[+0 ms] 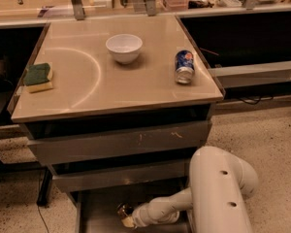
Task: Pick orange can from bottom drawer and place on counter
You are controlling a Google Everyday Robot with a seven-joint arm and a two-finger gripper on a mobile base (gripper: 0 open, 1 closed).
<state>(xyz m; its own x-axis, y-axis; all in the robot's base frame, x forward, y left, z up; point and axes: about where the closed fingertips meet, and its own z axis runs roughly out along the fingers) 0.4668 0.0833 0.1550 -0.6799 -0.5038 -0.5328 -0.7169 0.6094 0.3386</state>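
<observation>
The bottom drawer [98, 211] is pulled open below the two shallower grey drawers. A small golden-orange can [121, 209] shows partly on its floor, at the tip of my arm. My gripper [128, 218] reaches into the drawer from the right and sits right at the can, mostly hidden behind my white wrist. I cannot tell whether it holds the can. The beige counter [136, 89] with its curved arc mark lies above.
On the counter stand a white bowl [123, 48], a blue can [184, 67] near the right edge and a green-yellow sponge [38, 77] at the left. My bulky white arm [218, 188] fills the floor to the drawers' right. Black open spaces flank the counter.
</observation>
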